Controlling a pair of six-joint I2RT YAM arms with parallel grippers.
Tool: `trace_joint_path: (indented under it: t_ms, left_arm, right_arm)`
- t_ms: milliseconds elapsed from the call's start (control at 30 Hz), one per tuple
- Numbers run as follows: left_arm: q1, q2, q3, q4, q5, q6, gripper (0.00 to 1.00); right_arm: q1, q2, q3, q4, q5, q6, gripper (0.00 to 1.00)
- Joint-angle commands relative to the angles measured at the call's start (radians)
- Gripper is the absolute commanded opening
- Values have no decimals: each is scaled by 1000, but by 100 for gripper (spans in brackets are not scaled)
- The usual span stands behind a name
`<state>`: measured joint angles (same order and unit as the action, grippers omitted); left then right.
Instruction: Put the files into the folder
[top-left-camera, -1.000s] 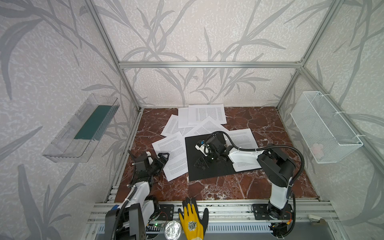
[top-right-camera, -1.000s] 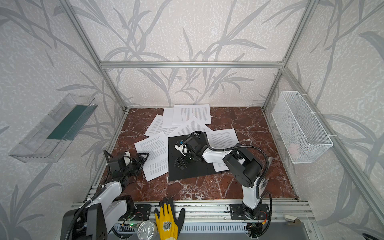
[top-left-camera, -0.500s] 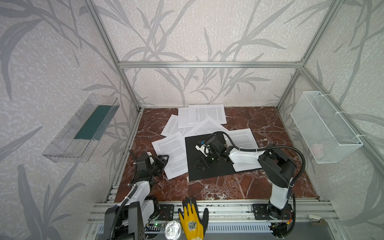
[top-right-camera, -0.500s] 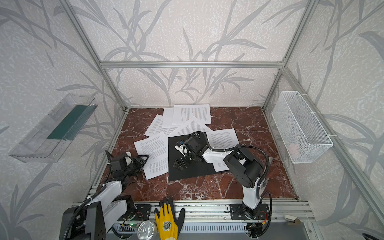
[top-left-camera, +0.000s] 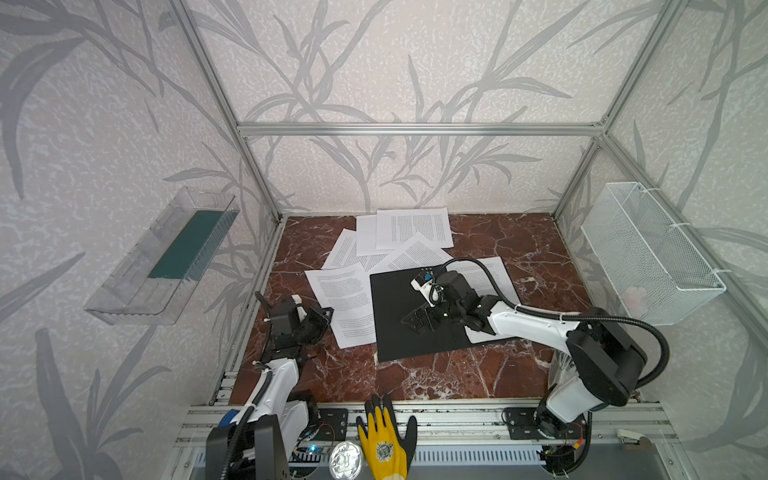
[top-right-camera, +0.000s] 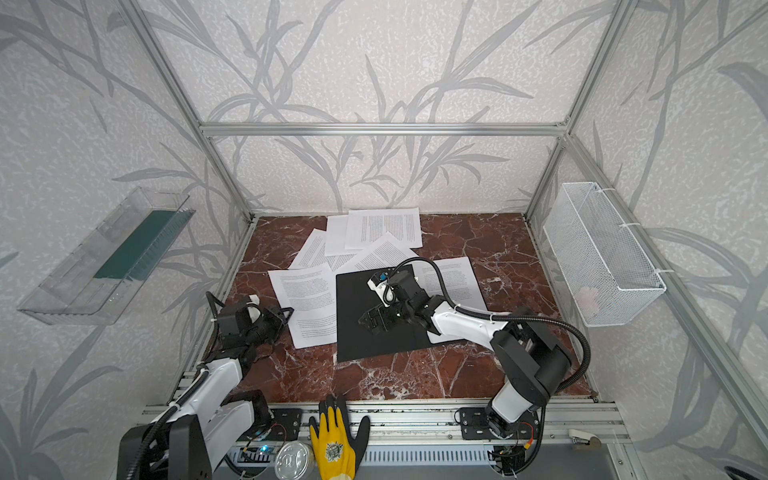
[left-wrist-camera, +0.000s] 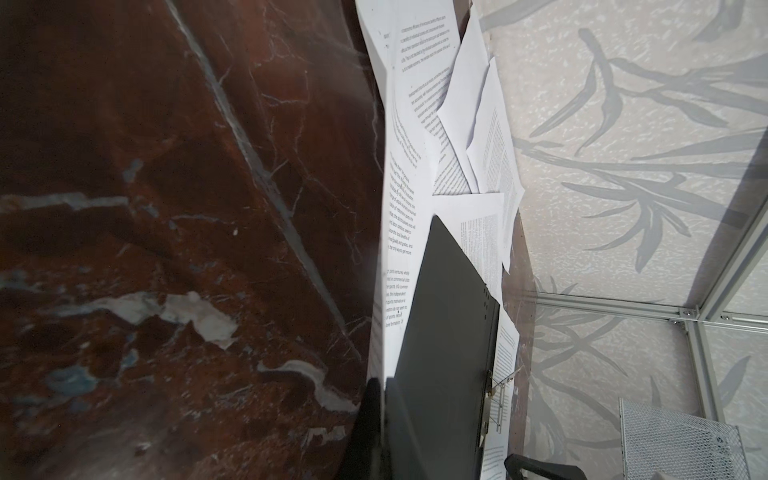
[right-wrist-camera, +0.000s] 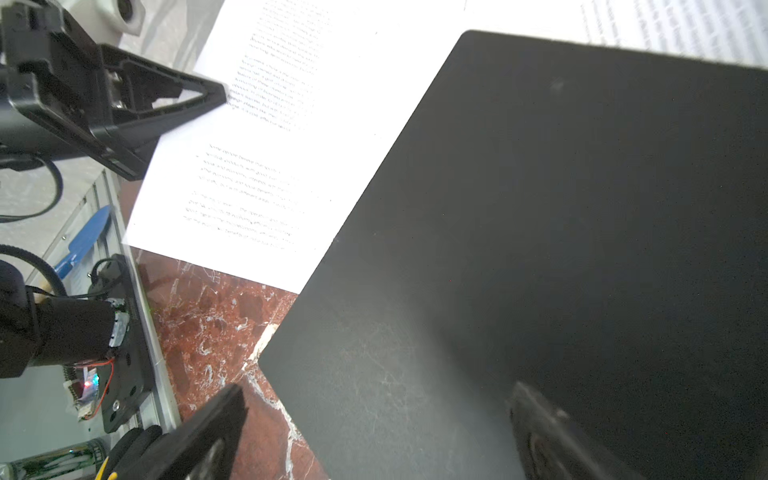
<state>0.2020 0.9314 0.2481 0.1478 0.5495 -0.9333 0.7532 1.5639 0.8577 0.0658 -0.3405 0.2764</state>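
The black folder (top-left-camera: 390, 291) (top-right-camera: 353, 299) lies open and flat on the marble floor. Several white files (top-left-camera: 411, 228) lie spread behind and beside it. One file (top-left-camera: 345, 295) (top-right-camera: 307, 299) (right-wrist-camera: 270, 166) lies along the folder's left side, partly under it. My left gripper (top-left-camera: 328, 311) (top-right-camera: 289, 309) (left-wrist-camera: 384, 380) is shut on that file's left edge, and its tip (right-wrist-camera: 220, 93) meets the paper. My right gripper (top-left-camera: 419, 322) (top-right-camera: 376, 322) (right-wrist-camera: 378, 399) hovers open, low over the folder (right-wrist-camera: 582, 208), holding nothing. Folder (left-wrist-camera: 449, 299) and file (left-wrist-camera: 399, 208) also show in the left wrist view.
A clear tray (top-left-camera: 124, 291) holding a dark green panel (top-left-camera: 183, 245) hangs on the left wall. A white wire basket (top-left-camera: 648, 257) hangs on the right wall. A yellow glove (top-left-camera: 384, 440) and a metal can (top-left-camera: 345, 457) sit at the front rail.
My left gripper has gone from open to shut at the left sheet's edge. The right gripper has opened slightly wider and stays over the folder.
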Motion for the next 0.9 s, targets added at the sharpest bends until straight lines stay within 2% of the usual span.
trace_joint_path:
  t_ms: [0, 100, 333, 500, 700, 867]
  left_arm:
    - [-5, -51, 50, -97, -18, 23, 0]
    - [-9, -83, 68, -127, -3, 16, 0]
    - [-21, -174, 155, -231, 33, 14, 0]
    - [-90, -272, 284, -379, -12, 51, 0]
    - [-299, -257, 436, -440, -86, 105, 0]
    - [-605, -138, 538, -412, -248, 139, 0]
  right_arm:
    - [-16, -64, -45, 52, 100, 14, 99]
    - [-30, -102, -66, 50, 147, 10, 99]
    - [-78, -151, -93, 39, 142, 29, 99]
    - [-167, -191, -126, 36, 101, 103, 99]
    - [-261, -278, -191, 41, 114, 166, 99]
    - [-310, -356, -199, -47, 169, 195, 99]
